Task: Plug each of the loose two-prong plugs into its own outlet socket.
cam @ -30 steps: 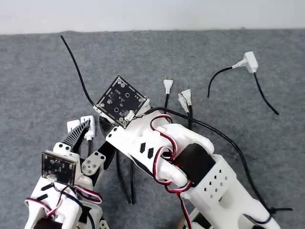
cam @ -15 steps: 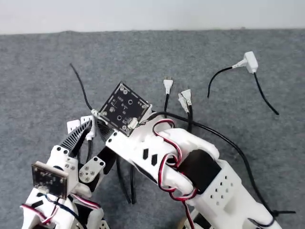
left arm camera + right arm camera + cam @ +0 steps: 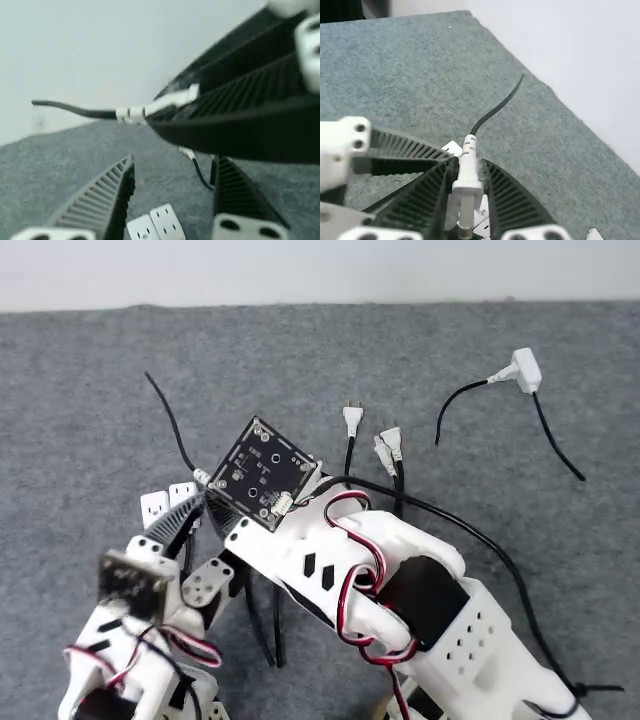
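Note:
My right gripper [image 3: 468,167] is shut on a white two-prong plug [image 3: 466,176], whose black cord [image 3: 496,107] trails off across the carpet. In the high view that plug [image 3: 204,479] hangs just above two white outlet sockets [image 3: 167,500]. My left gripper [image 3: 175,167] stands open above and beside those sockets [image 3: 155,225], and its ribbed fingers [image 3: 172,524] sit right beside the right gripper [image 3: 213,492]. Three loose plugs [image 3: 351,418] [image 3: 389,444] lie on the carpet at centre. A white outlet socket with a plug [image 3: 524,369] in it lies far right.
Grey carpet [image 3: 80,400] covers the table up to a white wall [image 3: 320,270]. Black cords [image 3: 260,625] run under and beside the right arm, and one long cord [image 3: 495,555] crosses toward the front right. The two arms crowd together at the front left.
The held plug's cord has swung down and inward from the far left. The right gripper shifted slightly right. The left arm's wrist pulled back, then came forward again beside the sockets.

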### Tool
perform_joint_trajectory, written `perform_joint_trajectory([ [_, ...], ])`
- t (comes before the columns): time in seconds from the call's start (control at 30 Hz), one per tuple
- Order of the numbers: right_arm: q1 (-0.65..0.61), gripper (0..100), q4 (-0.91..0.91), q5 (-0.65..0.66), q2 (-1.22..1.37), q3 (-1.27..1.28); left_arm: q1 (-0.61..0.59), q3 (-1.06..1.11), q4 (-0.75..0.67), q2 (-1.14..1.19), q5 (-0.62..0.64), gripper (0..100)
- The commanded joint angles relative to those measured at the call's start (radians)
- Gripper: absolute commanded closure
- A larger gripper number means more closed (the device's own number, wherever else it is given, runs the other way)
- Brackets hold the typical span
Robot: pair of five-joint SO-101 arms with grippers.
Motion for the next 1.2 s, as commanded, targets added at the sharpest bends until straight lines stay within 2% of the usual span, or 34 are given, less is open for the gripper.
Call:
perform_joint_trajectory([
  [0.0,0.015,99.1,0.039,0.018,-0.033,-0.029,-0.006,0.067,-0.051,-0.021,-0.037,76],
  [0.2,0.013,99.1,0.065,0.018,-0.031,-0.025,-0.235,0.093,-0.198,-0.021,-0.009,76],
  [0.37,0.010,99.1,0.081,0.018,-0.031,-0.025,-0.295,0.145,-0.288,-0.021,-0.015,76],
  [0.63,-0.024,99.1,0.062,0.018,-0.031,0.069,-0.288,0.107,-0.288,-0.021,-0.011,76],
  [0.7,-0.025,99.1,0.033,0.018,-0.031,0.103,-0.285,0.084,-0.264,-0.021,-0.011,76],
  [1.0,0.005,99.1,-0.013,0.018,-0.031,0.167,-0.137,-0.088,-0.084,-0.021,-0.009,76],
  [1.17,0.005,99.1,-0.008,0.018,-0.031,0.167,-0.127,-0.094,-0.064,-0.021,-0.014,76],
])
